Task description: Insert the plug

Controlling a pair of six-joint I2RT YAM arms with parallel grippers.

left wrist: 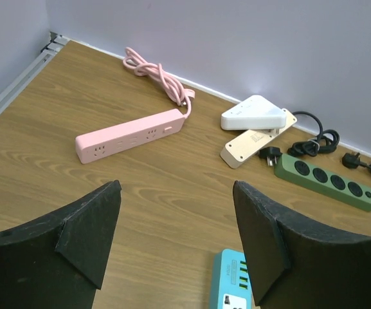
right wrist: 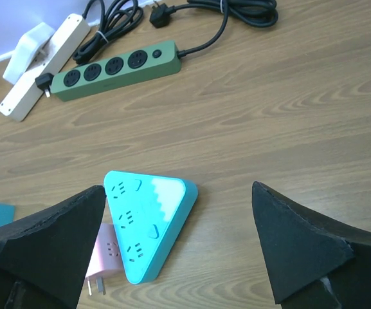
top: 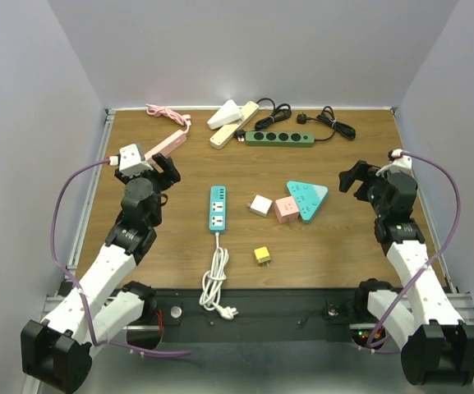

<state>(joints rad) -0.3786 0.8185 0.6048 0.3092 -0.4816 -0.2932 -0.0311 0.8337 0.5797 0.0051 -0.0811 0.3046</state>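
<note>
Well, both arms hang over the table (top: 335, 246) with jaws apart, holding nothing: the left gripper (top: 167, 169) near the pink strip (top: 165, 145), the right gripper (top: 353, 179) beside the teal triangle (top: 307, 198). The white plug (top: 229, 312) lies at the near edge, its coiled cord (top: 215, 275) running up to the teal strip (top: 218, 207) mid-table. A yellow adapter (top: 262, 255) sits nearby.

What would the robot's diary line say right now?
left fingers: open, empty | right fingers: open, empty | yellow plug: on table, untouched
</note>
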